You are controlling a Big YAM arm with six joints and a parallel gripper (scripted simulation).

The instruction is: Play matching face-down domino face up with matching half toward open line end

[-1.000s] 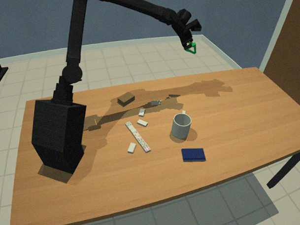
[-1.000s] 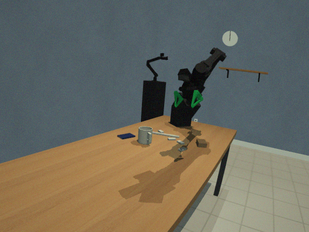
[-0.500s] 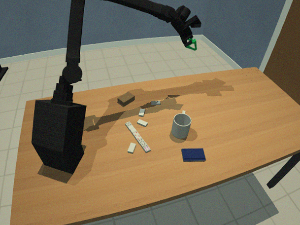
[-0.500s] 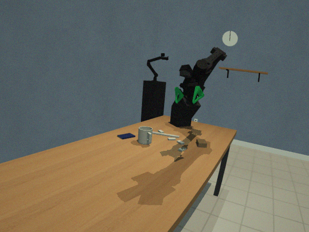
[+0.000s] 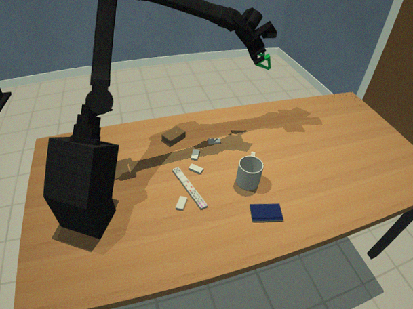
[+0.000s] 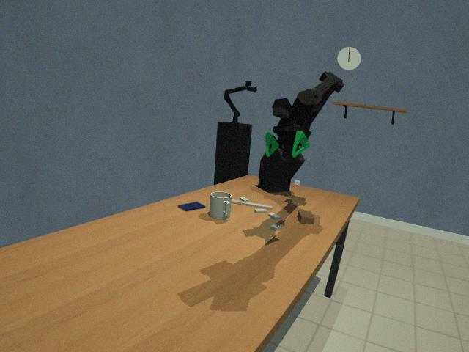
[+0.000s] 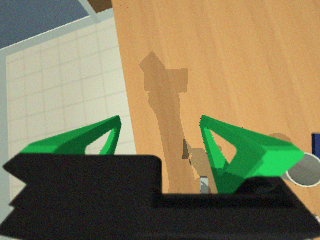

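Top and exterior views show the task barely begun, as far as can be judged. The line of face-up dominoes (image 5: 190,188) (image 6: 251,204) is laid out flat on the table (image 5: 304,163) (image 6: 132,265) (image 7: 240,60), and nothing has been added face up beyond its ends. Four loose dominoes are seen unplayed: one (image 5: 181,203) (image 6: 243,199) beside the end nearer the dark blue book (image 5: 266,212) (image 6: 191,206), one (image 5: 196,168) (image 6: 260,210) near the other end, and two (image 5: 195,154) (image 6: 273,215) and (image 5: 214,140) (image 6: 277,225) (image 7: 204,184) farther out, partly shaded. The gripper (image 5: 263,60) (image 6: 286,144) (image 7: 160,119) is held high above the table, its green fingers wide apart with nothing between them. Identifying, turning, placing and releasing the match are all left. The loose dominoes look like plain, pale slabs; no pips can be made out on them, so the matching one cannot be told. Pink and dark pips are shown on the line.
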